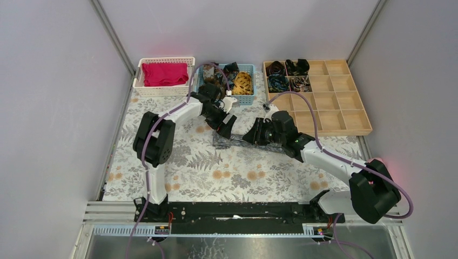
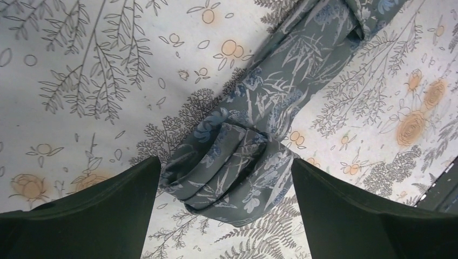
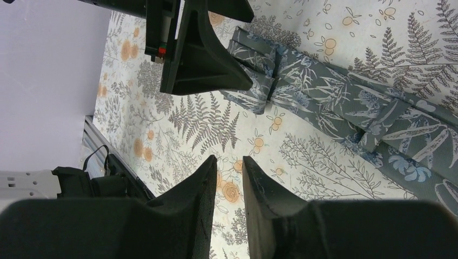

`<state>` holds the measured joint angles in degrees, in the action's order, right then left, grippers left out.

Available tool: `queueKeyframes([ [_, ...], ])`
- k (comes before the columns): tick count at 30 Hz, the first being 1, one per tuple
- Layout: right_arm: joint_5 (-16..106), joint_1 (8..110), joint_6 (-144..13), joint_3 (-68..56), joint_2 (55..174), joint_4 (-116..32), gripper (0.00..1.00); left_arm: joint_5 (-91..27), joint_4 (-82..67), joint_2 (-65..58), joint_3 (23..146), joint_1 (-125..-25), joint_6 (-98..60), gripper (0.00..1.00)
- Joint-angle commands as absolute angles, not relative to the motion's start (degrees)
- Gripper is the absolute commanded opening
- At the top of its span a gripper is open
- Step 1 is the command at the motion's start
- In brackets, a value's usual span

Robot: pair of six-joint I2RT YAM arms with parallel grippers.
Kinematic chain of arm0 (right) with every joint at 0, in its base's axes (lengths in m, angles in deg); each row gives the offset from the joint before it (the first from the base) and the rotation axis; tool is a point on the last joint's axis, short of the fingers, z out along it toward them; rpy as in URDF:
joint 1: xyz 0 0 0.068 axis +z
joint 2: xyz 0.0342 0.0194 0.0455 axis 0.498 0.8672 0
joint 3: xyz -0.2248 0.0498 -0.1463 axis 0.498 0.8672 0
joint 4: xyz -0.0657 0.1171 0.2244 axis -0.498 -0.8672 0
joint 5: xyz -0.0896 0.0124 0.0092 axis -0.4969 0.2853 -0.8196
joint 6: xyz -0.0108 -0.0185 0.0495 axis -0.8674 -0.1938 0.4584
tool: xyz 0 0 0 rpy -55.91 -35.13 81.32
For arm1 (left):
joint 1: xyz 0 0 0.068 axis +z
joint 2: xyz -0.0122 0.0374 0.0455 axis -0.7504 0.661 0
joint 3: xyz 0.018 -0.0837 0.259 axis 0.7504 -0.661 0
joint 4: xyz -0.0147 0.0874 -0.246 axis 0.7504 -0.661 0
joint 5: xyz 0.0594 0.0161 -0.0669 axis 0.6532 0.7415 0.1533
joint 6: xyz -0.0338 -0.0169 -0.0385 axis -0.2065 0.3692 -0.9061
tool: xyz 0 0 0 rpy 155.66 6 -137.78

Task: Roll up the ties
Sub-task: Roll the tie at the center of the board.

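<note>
A grey-blue leaf-patterned tie (image 1: 246, 142) lies flat across the middle of the floral table mat. Its left end is loosely folded over on itself (image 2: 229, 167). My left gripper (image 1: 224, 128) is open and straddles that fold; in the left wrist view the gripper (image 2: 224, 164) has a finger close to each side of the fold. My right gripper (image 1: 250, 136) hovers over the tie's middle. In the right wrist view the gripper (image 3: 229, 159) has its fingers nearly together and nothing between them. The tie (image 3: 345, 102) runs past above the fingers.
A blue basket (image 1: 244, 99) at the back holds loose ties, one yellow-orange (image 1: 243, 82). A white basket (image 1: 141, 89) holds magenta cloth. A wooden compartment tray (image 1: 337, 108) at the back right has coiled ties (image 1: 286, 75) in its far-left cells.
</note>
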<state>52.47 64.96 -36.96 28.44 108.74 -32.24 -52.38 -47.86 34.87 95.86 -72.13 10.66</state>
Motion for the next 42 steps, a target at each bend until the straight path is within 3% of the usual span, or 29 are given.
queueKeyframes([
  [1, 52.98, 65.29, -36.44, 28.92, 108.38, -29.54, 0.31, -56.23, -50.47, 36.03, 97.61, -71.74, 11.28, 0.99],
  [15, 54.53, 65.28, -34.45, 30.2, 105.79, -28.56, 0.31, -56.16, -46.92, 32.57, 89.4, -74.08, 6.0, 0.99],
  [35, 51.01, 66.41, -37.59, 32.16, 100.04, -34.27, 0.31, -36.47, -38.67, 21.61, 81.85, -80.87, -0.79, 0.99],
  [39, 48.88, 68.04, -38.83, 32.74, 99.52, -35.49, 0.19, -31.58, -34.47, 19.89, 82.6, -77.97, -5.31, 0.99],
  [42, 44.58, 72.13, -41.64, 31.27, 100.75, -38.04, 0.05, -33.22, -33.57, 19.58, 84.57, -74.74, -10.15, 0.89],
])
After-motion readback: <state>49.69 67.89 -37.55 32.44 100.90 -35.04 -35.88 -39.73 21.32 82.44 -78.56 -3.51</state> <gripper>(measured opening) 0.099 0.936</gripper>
